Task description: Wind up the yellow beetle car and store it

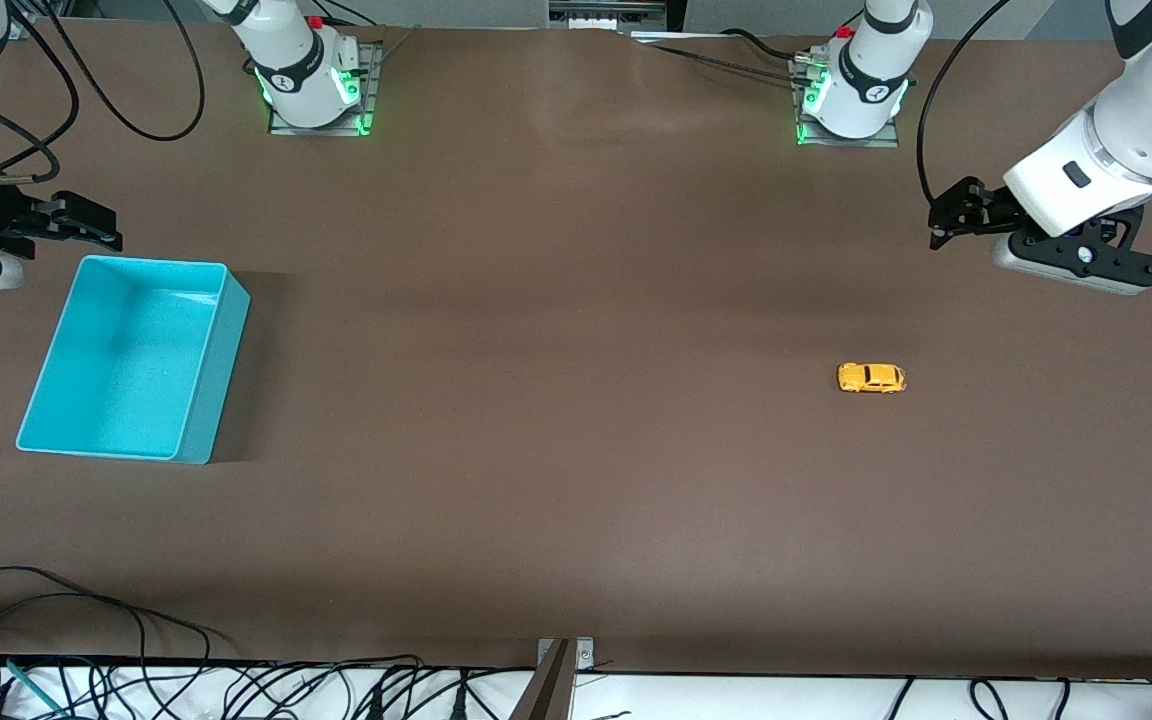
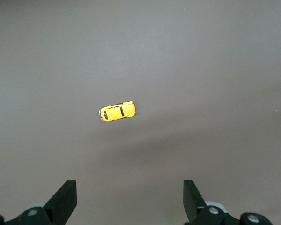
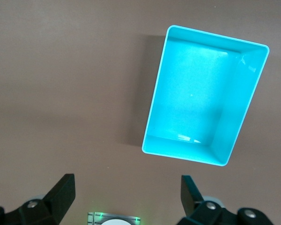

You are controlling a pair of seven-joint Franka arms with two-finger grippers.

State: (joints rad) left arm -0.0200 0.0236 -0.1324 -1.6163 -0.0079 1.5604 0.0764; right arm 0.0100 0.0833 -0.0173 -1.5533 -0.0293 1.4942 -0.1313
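Observation:
The yellow beetle car (image 1: 871,378) sits on its wheels on the brown table toward the left arm's end; it also shows in the left wrist view (image 2: 117,111). My left gripper (image 1: 948,222) hangs open and empty in the air over bare table beside the car; its jaws (image 2: 129,199) stand wide apart. The turquoise bin (image 1: 221,335) stands empty at the right arm's end; it also shows in the right wrist view (image 3: 243,101). My right gripper (image 1: 86,222) is open and empty, up in the air over the table at the bin's rim nearest the bases.
The two arm bases (image 1: 314,85) (image 1: 851,95) stand along the table's edge by the robots. Cables (image 1: 86,640) lie along the table's edge nearest the camera. A wide stretch of brown table (image 1: 556,380) separates the car and the bin.

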